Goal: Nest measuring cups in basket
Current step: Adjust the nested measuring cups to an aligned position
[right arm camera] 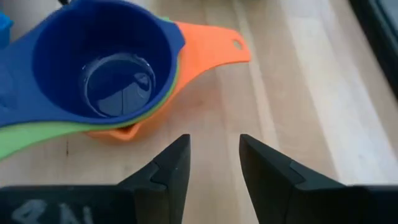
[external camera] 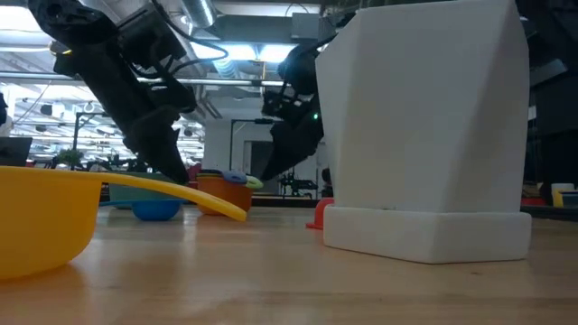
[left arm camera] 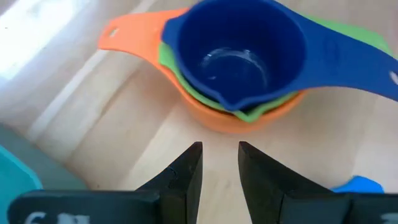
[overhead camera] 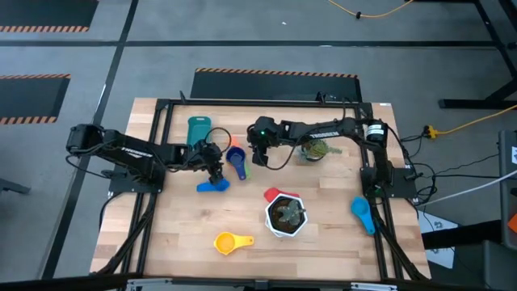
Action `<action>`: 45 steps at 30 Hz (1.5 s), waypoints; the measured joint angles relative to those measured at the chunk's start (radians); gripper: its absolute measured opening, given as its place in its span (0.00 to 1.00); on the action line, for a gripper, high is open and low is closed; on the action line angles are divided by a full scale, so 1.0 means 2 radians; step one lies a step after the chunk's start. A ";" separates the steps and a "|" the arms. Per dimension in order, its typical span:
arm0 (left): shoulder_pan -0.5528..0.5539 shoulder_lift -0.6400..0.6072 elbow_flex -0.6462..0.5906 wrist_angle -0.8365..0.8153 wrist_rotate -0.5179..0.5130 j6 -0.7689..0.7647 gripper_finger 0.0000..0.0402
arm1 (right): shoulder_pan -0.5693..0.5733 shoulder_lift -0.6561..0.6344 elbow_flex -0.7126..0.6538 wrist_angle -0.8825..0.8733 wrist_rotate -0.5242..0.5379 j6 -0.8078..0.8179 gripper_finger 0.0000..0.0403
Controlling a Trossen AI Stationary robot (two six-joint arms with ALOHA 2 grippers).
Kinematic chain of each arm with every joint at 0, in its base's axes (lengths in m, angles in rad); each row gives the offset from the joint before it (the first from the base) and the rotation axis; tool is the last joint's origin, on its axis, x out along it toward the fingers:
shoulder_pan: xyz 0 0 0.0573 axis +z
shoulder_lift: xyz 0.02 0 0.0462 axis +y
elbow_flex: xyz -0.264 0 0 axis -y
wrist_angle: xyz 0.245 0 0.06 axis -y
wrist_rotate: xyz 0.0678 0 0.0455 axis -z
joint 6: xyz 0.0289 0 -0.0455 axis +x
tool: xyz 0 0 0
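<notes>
Wood worktop (overhead camera: 323, 242) | blue/green/orange cup stack (overhead camera: 236, 156) outside basket (overhead camera: 198, 129) | left tool (overhead camera: 215, 171) & right tool (overhead camera: 260, 153) empty, fingers slightly apart, flanking stack | risk: arms collide, stack tips

Both hands crowd the nested stack (overhead camera: 237, 155) of dark blue, green and orange cups. The left hand (overhead camera: 215, 171) stands on one side of it, fingers slightly parted with bare wood between them; the right hand (overhead camera: 260, 152) stands on the other, so little room remains around the stack. The teal basket (overhead camera: 198, 129) lies just behind the left hand, a blue cup (overhead camera: 213, 186) just in front of it. The white pot (overhead camera: 286, 215), with a red cup (overhead camera: 273, 195) touching it, blocks the middle of the tabletop (overhead camera: 323, 234). The front corners lie open apart from the yellow cup (overhead camera: 229, 242) and another blue one at the right.
</notes>
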 joint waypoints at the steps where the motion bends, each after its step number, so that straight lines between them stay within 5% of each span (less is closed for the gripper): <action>1: 0.004 0.000 0.000 0.000 0.000 0.000 0.24 | 0.000 0.005 0.000 0.004 0.000 0.000 0.35; 11: 0.031 0.000 0.000 0.028 0.003 0.000 0.24 | 0.015 0.023 -0.001 0.022 -0.003 0.000 0.35; 25: 0.031 0.000 0.000 0.047 -0.011 0.013 0.24 | 0.049 0.023 -0.001 0.029 -0.075 0.024 0.35; 39: 0.031 -0.009 0.000 0.041 -0.023 0.027 0.24 | 0.052 -0.001 0.038 -0.088 -0.052 0.002 0.35; 45: 0.031 -0.050 0.002 0.001 -0.023 0.026 0.24 | 0.049 -0.004 0.060 -0.060 -0.018 -0.044 0.35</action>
